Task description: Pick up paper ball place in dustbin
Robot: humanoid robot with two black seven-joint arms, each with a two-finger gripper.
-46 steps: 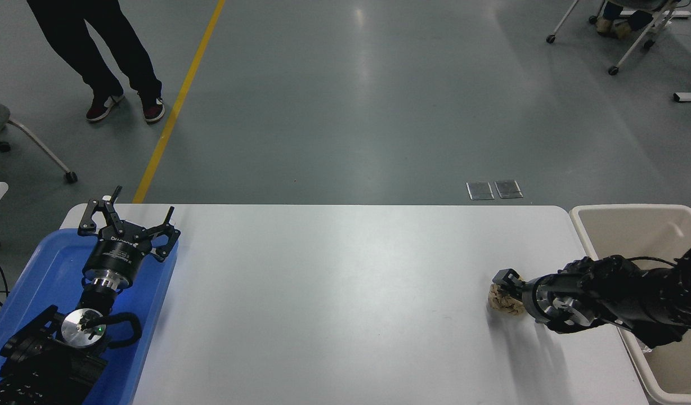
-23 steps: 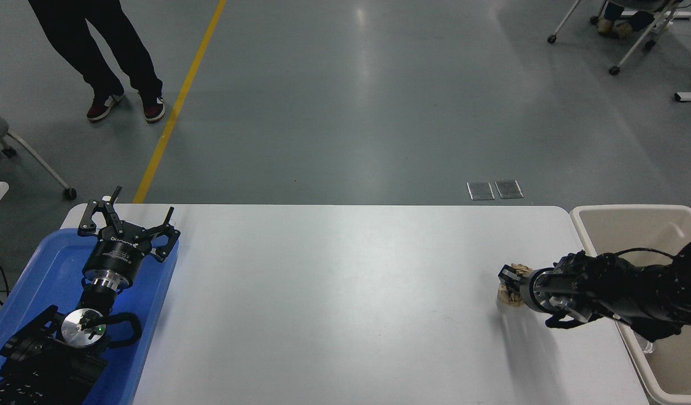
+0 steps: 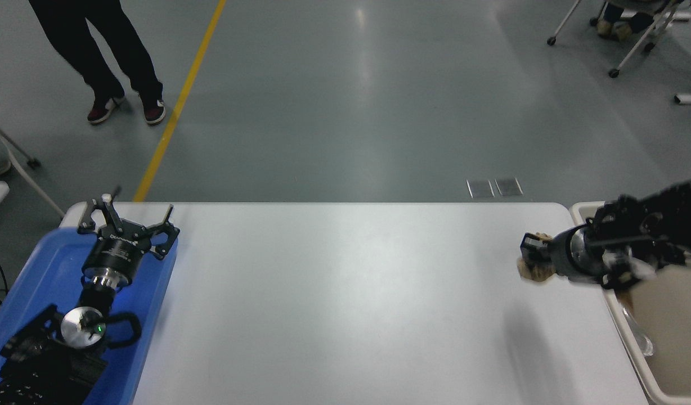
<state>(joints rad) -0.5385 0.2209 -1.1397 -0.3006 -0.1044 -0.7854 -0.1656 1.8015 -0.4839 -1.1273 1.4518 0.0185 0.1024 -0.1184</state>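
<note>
Above the white tabletop (image 3: 345, 292), with the dustbin (image 3: 660, 388) at its three o'clock edge, the right pincer (image 3: 530, 257) is clamped on the paper ball (image 3: 534, 271), which should probably clear the rim well before release; the left pincer (image 3: 127, 220), parked at nine o'clock, gapes empty.

We see a tan-brown paper ball (image 3: 534, 270), a beige-cream dustbin (image 3: 660, 315), a white table (image 3: 345, 292), a blue tray (image 3: 25, 292), black grippers, and a yellow floor line (image 3: 179, 101).
</note>
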